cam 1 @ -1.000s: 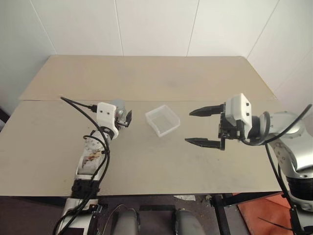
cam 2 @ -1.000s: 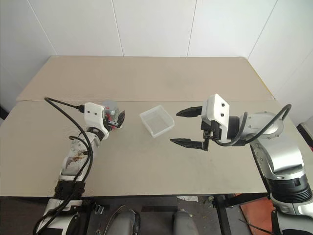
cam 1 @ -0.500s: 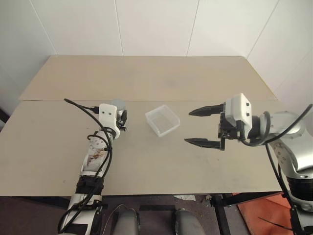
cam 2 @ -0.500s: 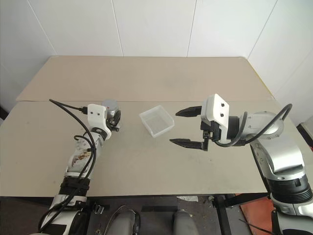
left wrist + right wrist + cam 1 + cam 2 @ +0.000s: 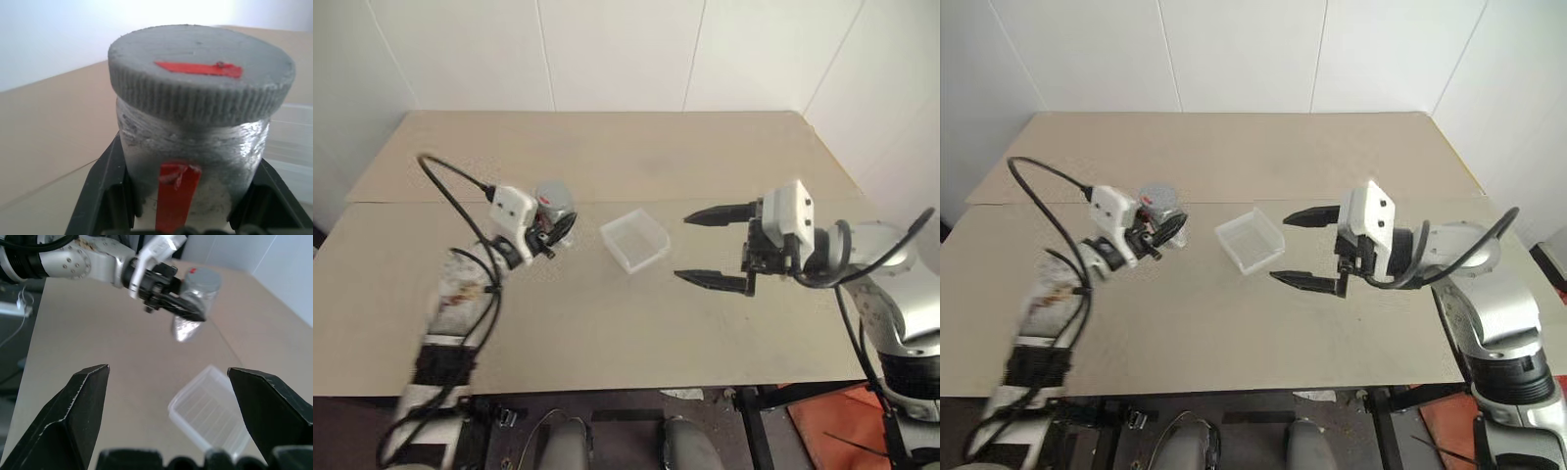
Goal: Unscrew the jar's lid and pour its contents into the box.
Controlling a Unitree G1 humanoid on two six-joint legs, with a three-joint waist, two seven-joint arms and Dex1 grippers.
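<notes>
Between the left gripper's (image 5: 551,236) two black fingers (image 5: 105,188) sits the jar (image 5: 190,161), clamped low on its body so that the ribbed grey lid (image 5: 200,81) and the threads under it stand clear above the grip. That hold makes sense for the step in hand: the cap is still screwed on, and it needs free room all round for a second tool to take it. A red strip marks the lid's top and another runs down the jar's side. The jar hangs above the table (image 5: 607,323) on the left side, upright or nearly so; its contents cannot be made out through the cloudy wall.

Just right of the jar, resting on the table near the middle, is the box (image 5: 635,240), empty and open-topped, close enough for a short tip once the cap is off.

Farther right, the right gripper (image 5: 710,247) hovers with jaws spread wide, aimed leftward over the box toward the jar, likely lining up to grasp the lid. Unscrewing has not begun.
</notes>
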